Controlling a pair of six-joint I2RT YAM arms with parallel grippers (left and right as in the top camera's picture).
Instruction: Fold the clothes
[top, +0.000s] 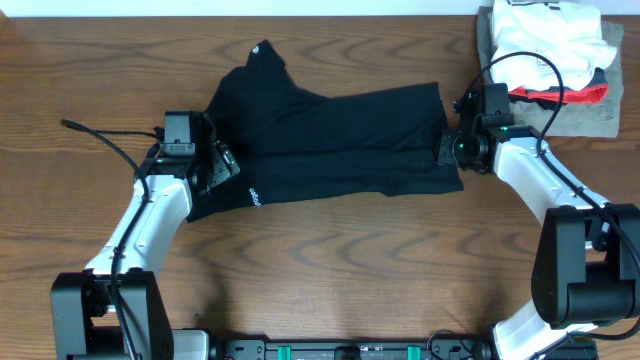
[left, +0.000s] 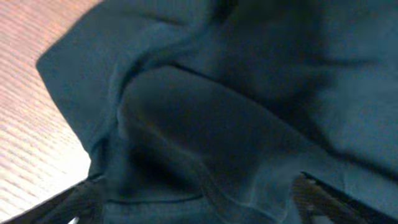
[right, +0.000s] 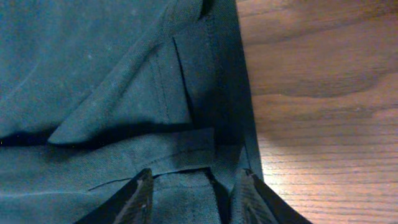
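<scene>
black t-shirt (top: 330, 140) between left tool (top: 222, 162) and right tool (top: 446, 146), ends beneath them

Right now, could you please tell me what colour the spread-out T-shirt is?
The T-shirt is black; the overhead view shows it best.

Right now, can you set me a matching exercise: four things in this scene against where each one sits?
Things:
1. black T-shirt
2. white garment
3. grey folded garment
4. left pincer

Places:
A. far right corner of the table, underneath another garment
B. at the shirt's left edge
C. spread across the middle of the table
D. far right corner, on top of another garment

Pairs: 1-C, 2-D, 3-A, 4-B
</scene>
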